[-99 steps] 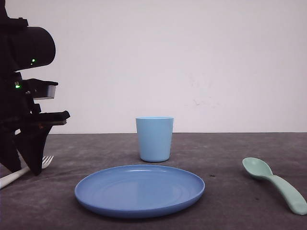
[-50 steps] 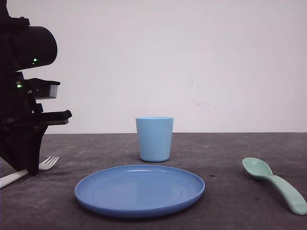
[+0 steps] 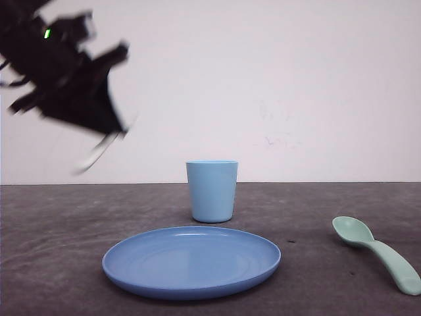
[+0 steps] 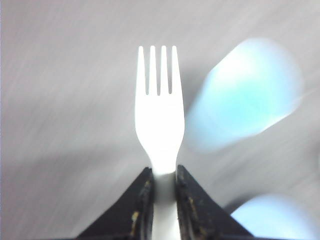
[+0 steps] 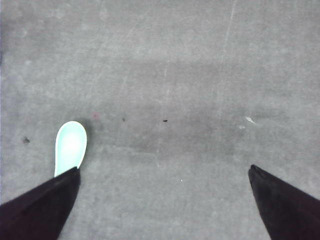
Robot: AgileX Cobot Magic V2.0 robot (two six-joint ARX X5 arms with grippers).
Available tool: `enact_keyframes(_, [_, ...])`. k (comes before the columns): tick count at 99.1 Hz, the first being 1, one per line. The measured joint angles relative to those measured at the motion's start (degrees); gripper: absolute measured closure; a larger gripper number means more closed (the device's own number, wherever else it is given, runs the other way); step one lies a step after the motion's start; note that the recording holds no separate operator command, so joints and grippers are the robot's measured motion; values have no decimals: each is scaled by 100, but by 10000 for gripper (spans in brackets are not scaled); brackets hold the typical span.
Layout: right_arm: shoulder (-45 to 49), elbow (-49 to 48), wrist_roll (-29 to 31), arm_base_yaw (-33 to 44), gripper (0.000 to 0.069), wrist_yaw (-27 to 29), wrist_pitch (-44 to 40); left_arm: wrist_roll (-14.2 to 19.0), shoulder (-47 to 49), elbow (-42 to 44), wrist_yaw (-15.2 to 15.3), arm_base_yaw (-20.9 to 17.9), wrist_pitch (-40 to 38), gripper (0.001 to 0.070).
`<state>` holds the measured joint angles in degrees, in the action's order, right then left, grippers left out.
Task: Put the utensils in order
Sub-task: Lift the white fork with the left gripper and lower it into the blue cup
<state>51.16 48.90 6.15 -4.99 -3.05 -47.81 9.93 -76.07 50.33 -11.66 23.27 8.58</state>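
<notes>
**Q:** What do the jaws hold?

**A:** The left gripper is clamped on the handle of the white fork, tines pointing up at a slant, crosswise to the fingers, high above the table. In the front view it is a dark smear and the fork a pale streak below it. The right gripper hangs spread wide, nothing between its fingers; the green spoon lies on the table just beside one fingertip, its handle hidden under that finger.

**Q:** And the containers?

**A:** The cup stands upright, below and beyond the fork's tines; its inside cannot be seen. The plate in front of it carries nothing. In the left wrist view both are blue blurs, the plate cut off at the edge.
</notes>
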Motion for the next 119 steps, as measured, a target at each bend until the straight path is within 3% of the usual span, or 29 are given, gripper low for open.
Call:
enact_keyframes(17, [0, 0, 0, 0, 11, 0, -2, 9, 114, 0, -481, 258, -1445, 667])
enact_keyframes(39, [0, 0, 2, 0, 11, 2, -50, 7, -170, 0, -507, 599, -3058, 667])
enact_keyframes(61, [0, 0, 0, 0, 11, 2, -52, 4, -885, 0, -507, 704, -4312, 667])
enact_keyframes(80, [0, 0, 0, 0, 11, 2, -59, 2, -1473, 0, -507, 748, -5112, 667])
enact_keyframes(119, [0, 0, 2, 0, 11, 2, -101, -26, -2710, 0, -507, 752, -6019, 667])
